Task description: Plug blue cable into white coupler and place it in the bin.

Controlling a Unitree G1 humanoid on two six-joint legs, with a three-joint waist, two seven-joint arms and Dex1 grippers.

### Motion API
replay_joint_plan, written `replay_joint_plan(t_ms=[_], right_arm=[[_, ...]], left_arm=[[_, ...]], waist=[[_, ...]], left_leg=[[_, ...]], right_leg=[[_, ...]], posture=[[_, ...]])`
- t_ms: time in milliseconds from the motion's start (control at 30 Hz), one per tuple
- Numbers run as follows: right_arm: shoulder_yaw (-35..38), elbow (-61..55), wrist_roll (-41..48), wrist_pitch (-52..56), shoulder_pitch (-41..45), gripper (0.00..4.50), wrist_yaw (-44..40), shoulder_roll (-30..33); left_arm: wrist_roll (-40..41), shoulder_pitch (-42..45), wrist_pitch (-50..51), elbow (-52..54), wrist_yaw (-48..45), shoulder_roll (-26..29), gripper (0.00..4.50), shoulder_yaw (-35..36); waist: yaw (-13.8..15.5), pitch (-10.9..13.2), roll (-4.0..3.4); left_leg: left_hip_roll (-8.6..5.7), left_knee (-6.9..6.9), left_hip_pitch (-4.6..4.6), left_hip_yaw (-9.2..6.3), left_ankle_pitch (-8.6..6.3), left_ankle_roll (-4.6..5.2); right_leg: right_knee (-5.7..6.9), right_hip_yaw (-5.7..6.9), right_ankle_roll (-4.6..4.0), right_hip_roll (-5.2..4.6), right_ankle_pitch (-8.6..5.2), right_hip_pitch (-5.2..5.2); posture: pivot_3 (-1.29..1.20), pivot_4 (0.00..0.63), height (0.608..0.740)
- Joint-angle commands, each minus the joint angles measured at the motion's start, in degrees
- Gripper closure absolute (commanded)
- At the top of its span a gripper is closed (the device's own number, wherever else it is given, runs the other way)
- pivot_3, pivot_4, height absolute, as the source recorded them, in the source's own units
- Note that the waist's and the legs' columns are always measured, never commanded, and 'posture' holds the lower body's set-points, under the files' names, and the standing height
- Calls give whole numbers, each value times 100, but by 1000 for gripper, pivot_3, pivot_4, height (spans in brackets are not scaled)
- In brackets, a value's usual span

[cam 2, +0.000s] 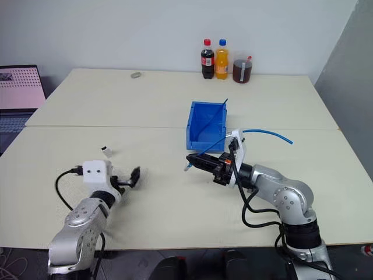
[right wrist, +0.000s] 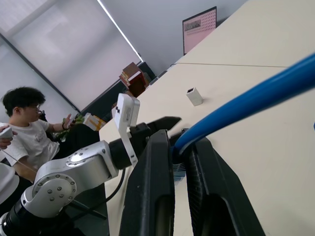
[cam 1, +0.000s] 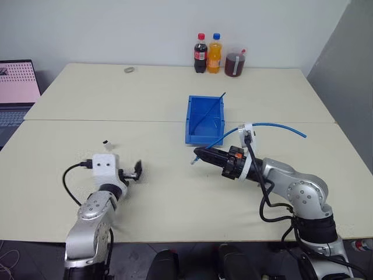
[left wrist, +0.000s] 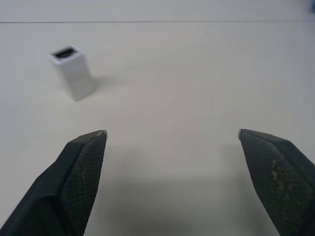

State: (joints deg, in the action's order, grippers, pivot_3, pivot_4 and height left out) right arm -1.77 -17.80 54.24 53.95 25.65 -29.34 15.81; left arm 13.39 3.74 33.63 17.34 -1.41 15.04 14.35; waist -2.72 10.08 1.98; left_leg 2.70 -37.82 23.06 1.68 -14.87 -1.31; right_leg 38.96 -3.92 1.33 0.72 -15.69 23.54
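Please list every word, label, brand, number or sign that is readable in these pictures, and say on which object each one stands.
No text can be read.
Dark cola bottle with red cap: red label, lettering too small to read.
Orange soda bottle with blue cap: label too small to read.
Laptop screen showing a pink dotted pattern: no legible characters.
Tiny white boxy plastic coupler, bright blue rectangular plastic bin, thin light-blue cable: no markings visible.

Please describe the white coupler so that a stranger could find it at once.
Look at the near half of the cream table, left of the bin. Just beyond the open left gripper stands the white coupler: a tiny white block with a dark opening, standing alone.
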Motion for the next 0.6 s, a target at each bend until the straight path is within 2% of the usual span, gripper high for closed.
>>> replay_joint_plan(t_ms=[33,300,600], right_arm=[[27,-59,-16,-116,172,4443,-126,-14],[77,-85,-57,-87,194,4443,-127,-1],[103,-165,-64,-59,147,4444,-96,24]], left_arm=[[-207,483,251,-157,601,-177,0,185],[-406,1484,421,-1098,913,-63,0,265],[-456,1925,588,-1445,1345,-167,0,502]], waist=[[9,-1,3],[28,-2,4],[34,-2,5]], left_leg=[[-1,-1,0,0,0,0],[-5,-1,1,3,0,0],[-4,0,2,1,0,-1]], right_leg=[[0,1,1,3,0,-1],[-1,0,-1,11,3,-1],[-1,2,-2,10,4,-1]], posture=[[0,150,740],[0,150,740],[0,150,740]])
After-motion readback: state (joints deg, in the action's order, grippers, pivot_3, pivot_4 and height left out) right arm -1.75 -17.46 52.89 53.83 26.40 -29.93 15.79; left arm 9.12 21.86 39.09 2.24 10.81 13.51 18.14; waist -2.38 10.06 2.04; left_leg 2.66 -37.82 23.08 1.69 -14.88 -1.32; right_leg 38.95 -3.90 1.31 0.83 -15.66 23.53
